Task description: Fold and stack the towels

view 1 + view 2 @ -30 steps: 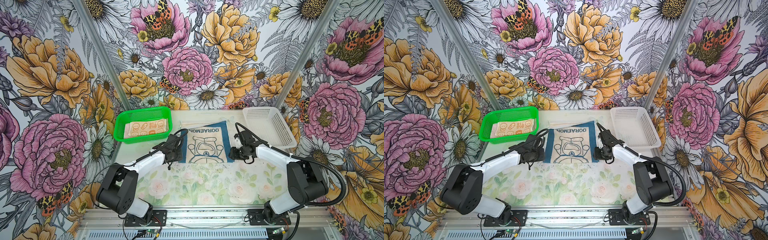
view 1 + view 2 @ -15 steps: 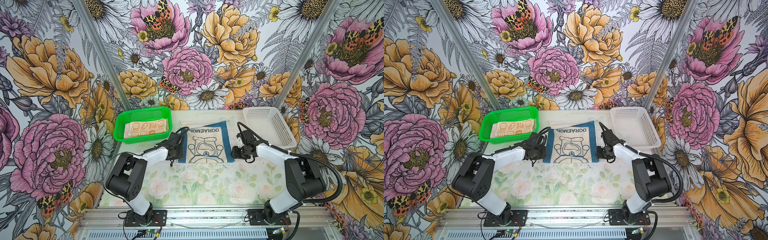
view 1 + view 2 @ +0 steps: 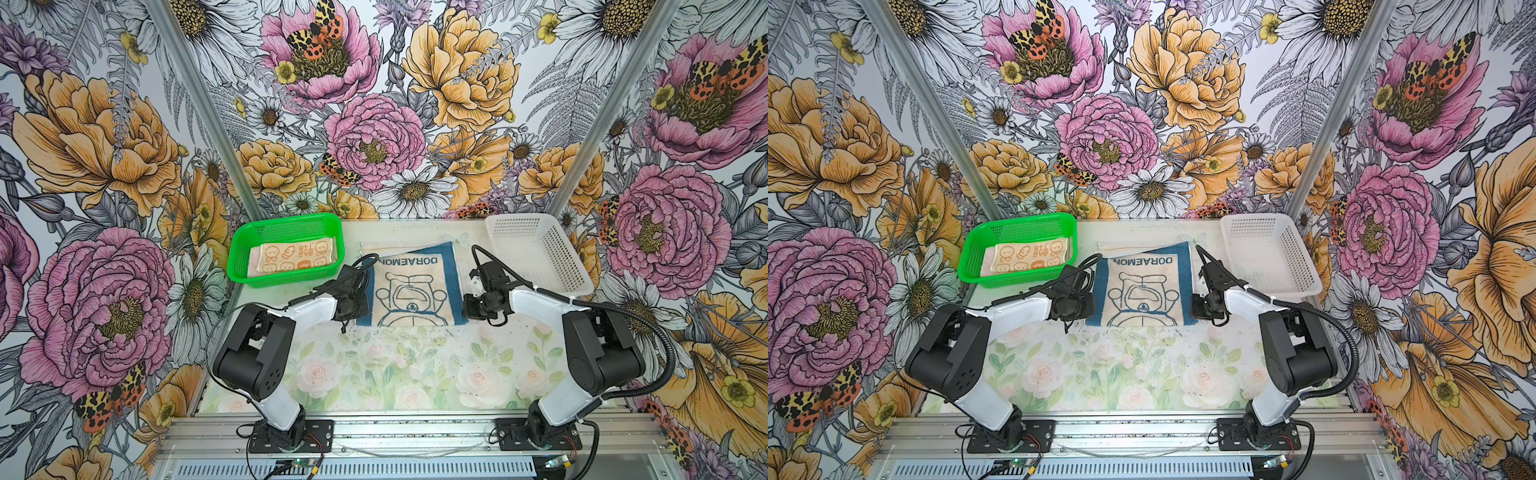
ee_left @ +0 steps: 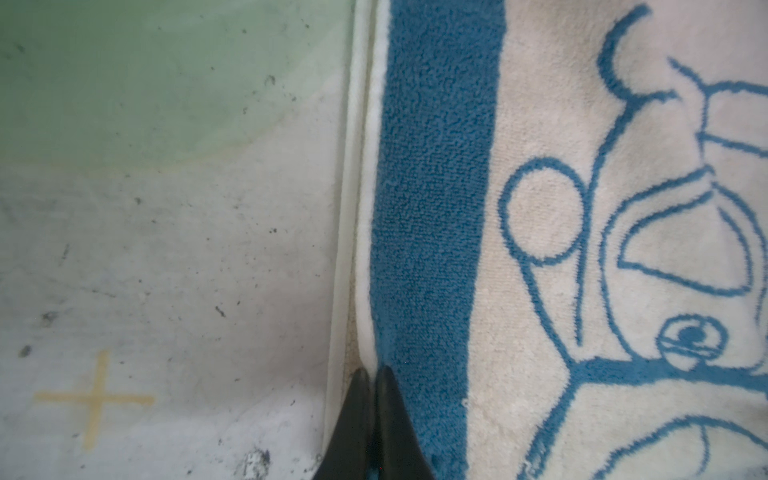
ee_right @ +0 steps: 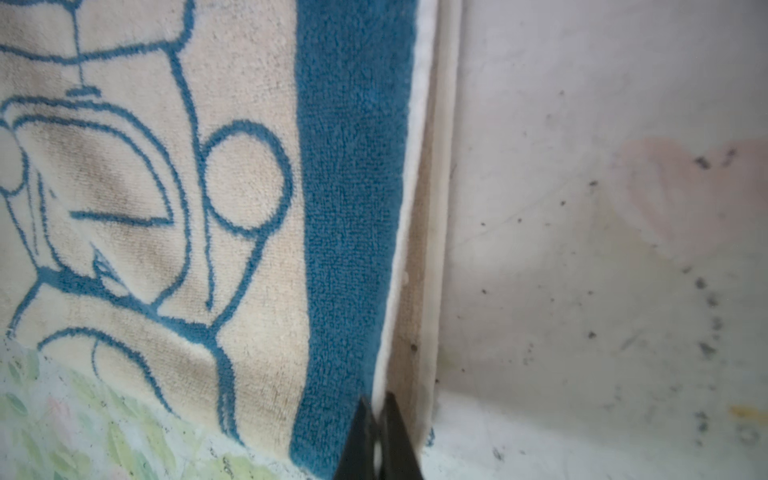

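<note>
left wrist: nubby terry towel (image 4: 561, 241), blue band.

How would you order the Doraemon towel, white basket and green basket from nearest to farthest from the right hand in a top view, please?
1. Doraemon towel, right edge pinched in the right hand.
2. White basket, behind on the right.
3. Green basket, back left, across the towel.

Doraemon towel (image 4: 582, 124) cut off in wrist views, layer beneath (image 4: 348, 208) mostly hidden
</note>
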`<state>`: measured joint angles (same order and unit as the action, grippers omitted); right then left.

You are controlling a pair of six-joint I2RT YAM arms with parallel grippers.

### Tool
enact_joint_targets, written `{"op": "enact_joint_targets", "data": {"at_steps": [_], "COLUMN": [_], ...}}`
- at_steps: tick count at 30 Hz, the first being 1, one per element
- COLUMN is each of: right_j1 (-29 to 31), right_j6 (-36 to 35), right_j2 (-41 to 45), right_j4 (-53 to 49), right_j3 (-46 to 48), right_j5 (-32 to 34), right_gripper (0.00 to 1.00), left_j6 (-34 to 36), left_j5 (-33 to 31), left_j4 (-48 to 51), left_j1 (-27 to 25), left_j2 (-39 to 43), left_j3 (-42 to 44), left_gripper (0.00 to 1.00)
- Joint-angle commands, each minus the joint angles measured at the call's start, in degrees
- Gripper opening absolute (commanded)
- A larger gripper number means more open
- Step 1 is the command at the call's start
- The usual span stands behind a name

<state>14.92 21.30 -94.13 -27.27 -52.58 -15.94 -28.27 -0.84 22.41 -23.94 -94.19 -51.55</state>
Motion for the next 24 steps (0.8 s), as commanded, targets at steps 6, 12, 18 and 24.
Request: {"op": "enact_joint_targets", "data": {"at_steps": [6,12,18,24], "right_j1": [0.06,0.04,0.35,1.99], "right_j6": [-0.03,1.12,2.84,6.95], "right_j2": [4.20,9.87,14.28,19.71], "right_j4": [1.08,0.77,-1.90,-6.80], "right_j3": [1.30,3.47,6.80,12.77], "right_j5": [-2.14,-3.13,-4.06,-3.13], "right_gripper": [0.00,0.00,0.00,0.00], "left_j6": [0.38,0.59,-0.49,-5.73], "left_j5": [-1.82,-3.46,-5.08,-7.95], "left_j4": [0.27,2.71,4.98,8.52], "left_j1": [-1.97,-3.58,-6.45,-12.13], "left_j2": [5.42,9.31,13.25,20.64], "left_j3": [-0.84,-0.36,2.99,10.26], "left_gripper": [0.00,0.00,0.00,0.00]}}
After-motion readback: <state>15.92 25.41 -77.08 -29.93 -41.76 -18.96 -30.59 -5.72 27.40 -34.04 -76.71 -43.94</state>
